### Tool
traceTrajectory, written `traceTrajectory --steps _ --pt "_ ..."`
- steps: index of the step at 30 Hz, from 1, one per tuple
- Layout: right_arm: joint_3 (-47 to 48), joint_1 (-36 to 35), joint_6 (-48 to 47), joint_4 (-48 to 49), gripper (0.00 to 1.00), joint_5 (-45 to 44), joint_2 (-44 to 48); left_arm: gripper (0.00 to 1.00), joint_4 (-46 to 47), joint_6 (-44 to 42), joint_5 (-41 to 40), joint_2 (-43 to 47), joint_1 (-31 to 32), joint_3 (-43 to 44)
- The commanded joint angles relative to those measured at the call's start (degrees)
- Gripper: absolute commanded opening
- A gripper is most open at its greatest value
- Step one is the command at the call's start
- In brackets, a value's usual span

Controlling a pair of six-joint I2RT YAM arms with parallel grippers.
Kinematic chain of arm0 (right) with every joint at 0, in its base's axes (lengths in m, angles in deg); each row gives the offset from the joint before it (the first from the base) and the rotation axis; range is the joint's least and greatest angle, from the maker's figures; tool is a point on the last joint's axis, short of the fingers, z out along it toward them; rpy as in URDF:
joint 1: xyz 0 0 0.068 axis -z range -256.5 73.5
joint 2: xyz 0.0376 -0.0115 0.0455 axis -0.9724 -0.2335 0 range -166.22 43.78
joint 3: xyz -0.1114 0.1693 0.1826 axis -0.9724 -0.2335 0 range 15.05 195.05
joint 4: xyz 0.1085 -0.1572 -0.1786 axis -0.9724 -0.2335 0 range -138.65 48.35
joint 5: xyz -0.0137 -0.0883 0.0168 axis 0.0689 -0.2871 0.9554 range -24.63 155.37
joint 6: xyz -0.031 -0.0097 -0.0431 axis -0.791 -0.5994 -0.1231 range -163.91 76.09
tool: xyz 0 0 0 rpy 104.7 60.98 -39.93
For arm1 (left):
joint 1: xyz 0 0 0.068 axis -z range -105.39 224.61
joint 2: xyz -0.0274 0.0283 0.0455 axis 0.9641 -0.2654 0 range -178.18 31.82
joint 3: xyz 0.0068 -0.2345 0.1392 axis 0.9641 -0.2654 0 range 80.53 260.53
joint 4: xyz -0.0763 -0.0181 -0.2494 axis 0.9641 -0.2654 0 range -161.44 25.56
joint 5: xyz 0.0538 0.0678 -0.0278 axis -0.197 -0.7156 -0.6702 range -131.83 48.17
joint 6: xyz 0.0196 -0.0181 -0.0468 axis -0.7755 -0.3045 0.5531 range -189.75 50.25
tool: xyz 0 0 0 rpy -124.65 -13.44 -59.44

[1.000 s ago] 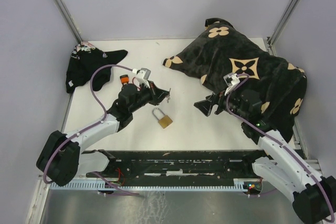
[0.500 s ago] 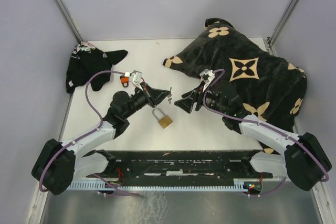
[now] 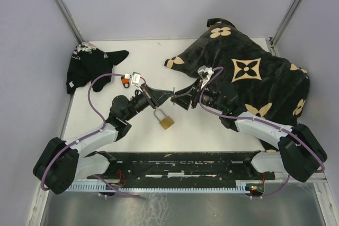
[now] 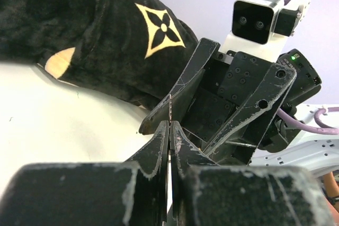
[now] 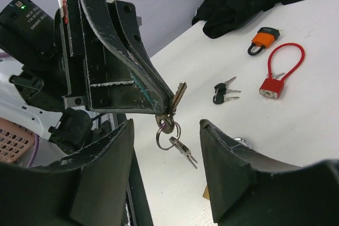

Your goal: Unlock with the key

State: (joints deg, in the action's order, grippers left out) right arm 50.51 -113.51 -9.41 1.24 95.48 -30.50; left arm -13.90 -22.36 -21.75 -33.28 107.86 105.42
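Left fingers: clenched on the key, blade left sticking out, likely for a handover.
Right fingers: closing, flanking that blade, gripping nothing.
Key ring: dangled beneath.
Padlock: untouched on the surface; key raised just beyond it.

A small silver metal key is held tilted, blade upward, at the closed tips of the left gripper, in the centre of the right wrist view. A ring with a second key is hung beneath it. A brass padlock with a silver shackle is laid flat (shackle shut, pointed to the upper left) just below the centre of the top view.
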Motion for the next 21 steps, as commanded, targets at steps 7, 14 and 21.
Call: traceTrajectory --steps 7,14,21 --pt "3.50 -0.28 0.31 6.66 0.39 5.24 -1.02 0.07 7.40 4.28 1.14 -0.11 0.34 -0.61" --pt "4.91 -0.29 -1.91 2.77 0.06 8.91 -0.75 0.15 5.76 3.92 0.62 0.85 0.23 -1.41" --pt "8.32 -0.28 -7.32 -7.72 0.02 15.05 -0.24 0.37 -3.26 -1.40 0.68 4.73 -0.20 0.02"
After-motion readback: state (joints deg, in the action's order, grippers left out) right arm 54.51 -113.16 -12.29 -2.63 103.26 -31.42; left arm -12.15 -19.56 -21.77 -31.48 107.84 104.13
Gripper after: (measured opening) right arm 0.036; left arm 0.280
